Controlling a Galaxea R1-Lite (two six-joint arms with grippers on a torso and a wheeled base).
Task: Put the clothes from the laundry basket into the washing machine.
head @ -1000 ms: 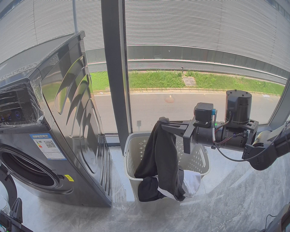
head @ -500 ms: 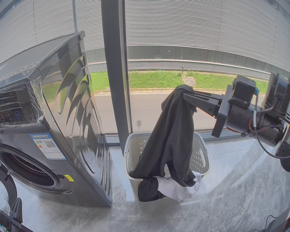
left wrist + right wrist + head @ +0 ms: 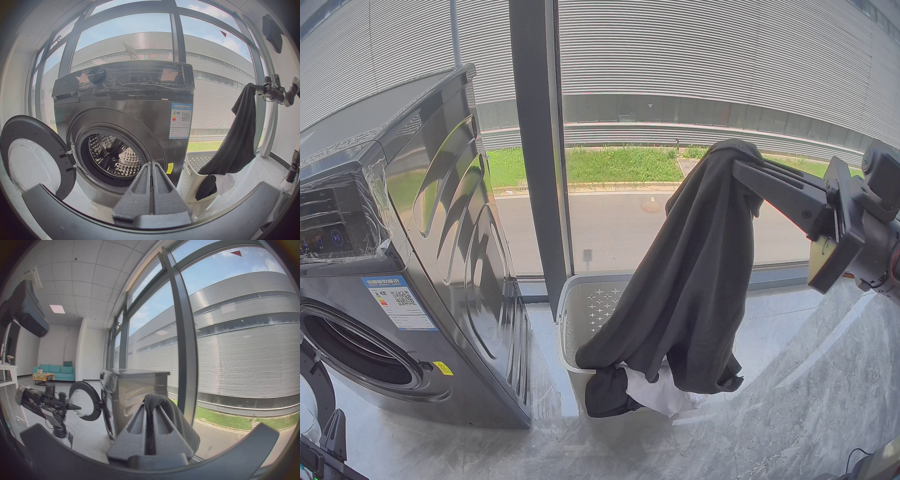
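The right pincer (image 3: 742, 167) grips the top of a dark garment (image 3: 687, 281), held high above the basket (image 3: 567, 312), with the hem draped on the front rim (white cloth (image 3: 656, 392) beneath). The left pincer (image 3: 151, 179) is closed on nothing, facing the washer (image 3: 125, 125) drum, door (image 3: 31, 156) open

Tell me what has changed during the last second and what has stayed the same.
The right gripper, shut on the dark garment, rose and swung toward the robot's right, drawing the garment higher out of the laundry basket; its lower end still trails over the rim. The basket, the white cloth and the washing machine stayed put.
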